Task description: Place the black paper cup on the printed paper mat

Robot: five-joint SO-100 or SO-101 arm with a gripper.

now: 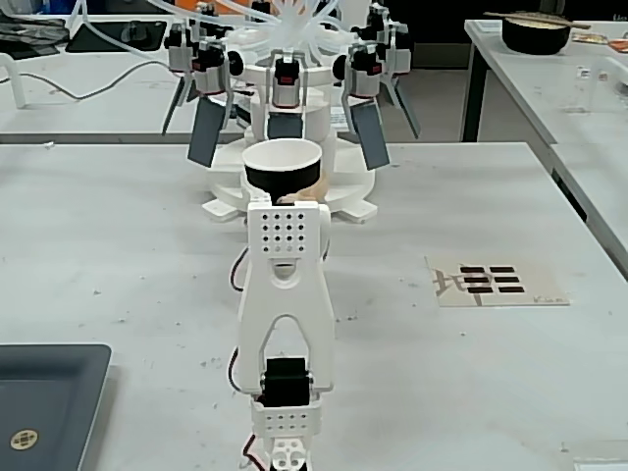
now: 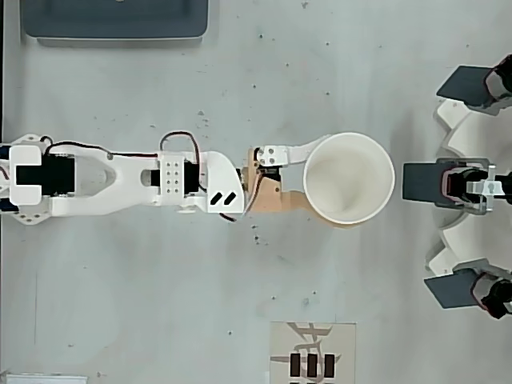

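Observation:
The black paper cup [image 1: 283, 169] stands upright with its white inside showing, just beyond the white arm's wrist and in front of a white stand. From overhead, the cup [image 2: 356, 172] sits between the fingers of my gripper [image 2: 322, 179]. A white finger [image 2: 300, 150] curves round one side and a tan finger [image 2: 280, 205] lies on the other, so the gripper is shut on the cup. In the fixed view the arm hides most of the gripper. The printed paper mat [image 1: 497, 283] lies flat on the table to the right, and in the overhead view the mat [image 2: 312, 354] is at the bottom edge, well apart from the cup.
A white stand [image 1: 294, 108] carrying several dark-fingered grippers rises right behind the cup, and from above the stand [image 2: 468, 184] is at the right edge. A dark grey tray [image 1: 44, 402] lies at the lower left. A dark bowl with chopsticks [image 1: 535, 32] sits on a neighbouring table.

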